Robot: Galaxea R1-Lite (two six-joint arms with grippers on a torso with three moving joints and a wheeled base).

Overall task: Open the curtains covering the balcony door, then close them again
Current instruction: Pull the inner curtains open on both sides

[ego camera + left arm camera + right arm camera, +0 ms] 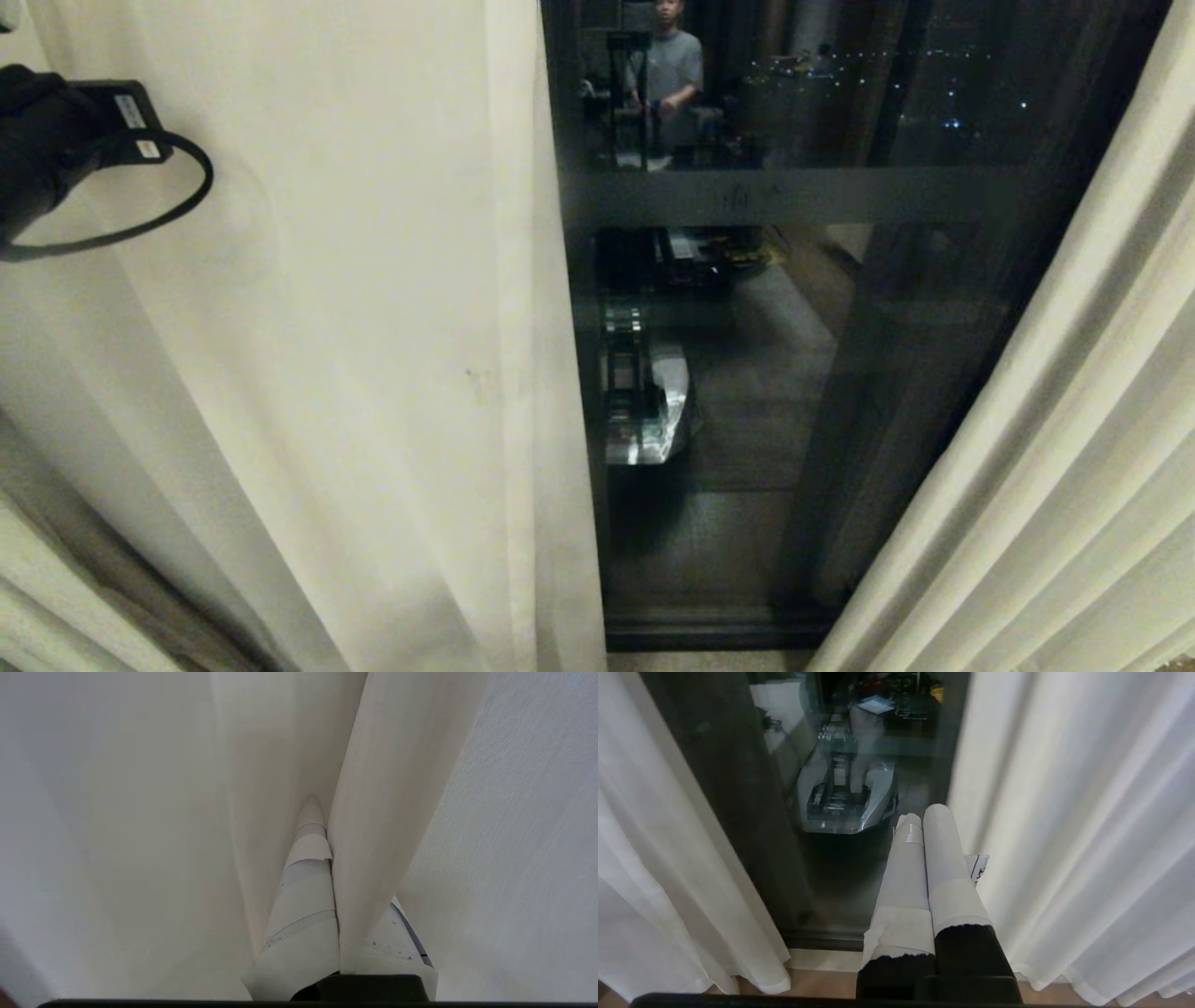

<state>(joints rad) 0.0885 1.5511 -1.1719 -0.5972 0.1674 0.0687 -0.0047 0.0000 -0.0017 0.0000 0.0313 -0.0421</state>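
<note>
The curtains hang parted: a left panel (355,327) and a right panel (1055,448), with the dark-framed balcony door (794,373) showing in the gap between them. My left arm's black wrist (56,149) sits at the upper left, against the left panel; its fingers are hidden there. In the left wrist view my left gripper (327,812) is shut on a vertical fold of the curtain (373,835); one taped finger (306,882) shows beside the fold. My right gripper (924,814) hangs low before the door's bottom, shut and empty, between the left panel (668,858) and the right panel (1087,835).
The glass reflects a person (667,75) standing in the room behind and my own base (644,392). A pale sill and wooden floor (822,980) run under the door's dark bottom rail (822,940). Both curtain hems reach the floor.
</note>
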